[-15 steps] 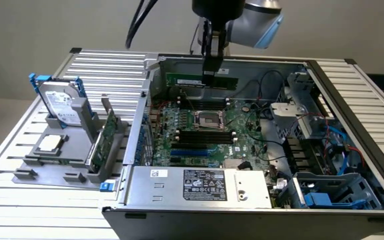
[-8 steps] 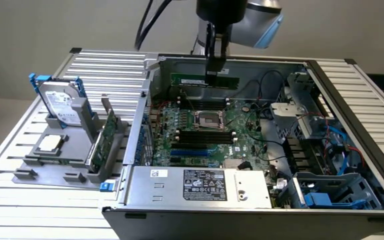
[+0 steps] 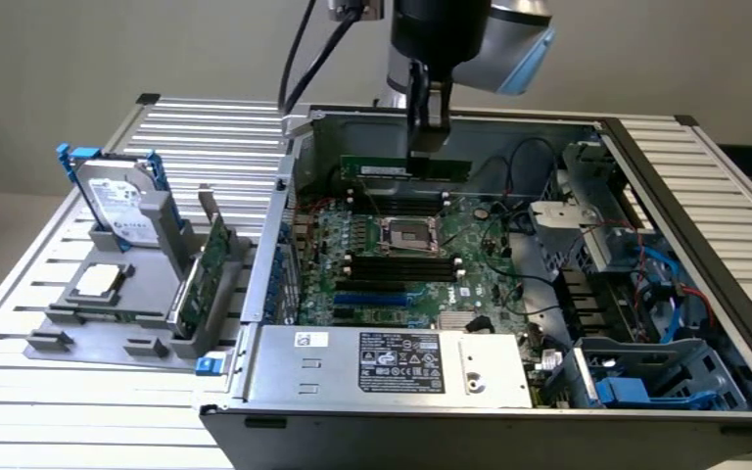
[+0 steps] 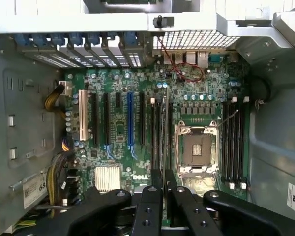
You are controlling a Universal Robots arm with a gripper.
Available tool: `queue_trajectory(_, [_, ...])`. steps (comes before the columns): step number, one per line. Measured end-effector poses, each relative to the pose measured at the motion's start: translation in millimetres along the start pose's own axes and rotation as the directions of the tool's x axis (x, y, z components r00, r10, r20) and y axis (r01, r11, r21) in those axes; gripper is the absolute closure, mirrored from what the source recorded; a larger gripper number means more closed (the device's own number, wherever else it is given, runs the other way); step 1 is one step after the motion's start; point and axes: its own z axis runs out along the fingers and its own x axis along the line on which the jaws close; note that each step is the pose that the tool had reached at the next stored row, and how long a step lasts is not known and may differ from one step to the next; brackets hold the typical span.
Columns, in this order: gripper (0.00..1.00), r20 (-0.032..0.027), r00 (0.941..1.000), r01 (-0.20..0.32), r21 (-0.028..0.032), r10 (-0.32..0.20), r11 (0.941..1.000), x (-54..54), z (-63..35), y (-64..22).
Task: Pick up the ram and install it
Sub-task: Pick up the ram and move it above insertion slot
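Observation:
The ram (image 3: 406, 168), a long thin green stick, hangs level inside the open computer case, and my gripper (image 3: 425, 147) is shut on its upper edge. It sits a little above the motherboard (image 3: 461, 257), over the near black slots between the processor socket (image 3: 410, 234) and the blue slot. In the wrist view the ram (image 4: 164, 128) appears edge-on as a thin line running out from between my black fingers (image 4: 151, 196). It lines up with the black slots (image 4: 156, 129) beside the socket (image 4: 198, 150). My gripper (image 4: 163, 184) stays clamped on it.
Left of the case, a grey fixture (image 3: 70, 328) holds a hard drive in a blue caddy (image 3: 121, 201), a broad green expansion card (image 3: 204, 269) and a square silver processor (image 3: 98, 281). The power supply (image 3: 390, 362) and case walls (image 3: 278, 225) enclose the board. Cables (image 3: 657, 274) crowd the exterior view's right.

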Motion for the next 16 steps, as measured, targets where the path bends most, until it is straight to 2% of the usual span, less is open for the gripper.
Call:
queue_trajectory(5, [0.86, -0.0015, 0.9996, 0.028, 0.0005, -0.028, 0.9996, -0.7, 6.9, -7.7])
queue_trajectory(11, [0.86, -0.0015, 0.9991, 0.043, 0.0009, -0.043, 0.9991, -2.3, 14.1, -25.7])
queue_trajectory(13, [0.86, -0.0016, 0.9991, 0.043, 0.0008, -0.043, 0.9991, -7.3, 17.5, -31.5])
queue_trajectory(16, [0.86, -0.0016, 0.9991, 0.043, 0.0008, -0.043, 0.9991, -15.9, 22.1, -33.7])
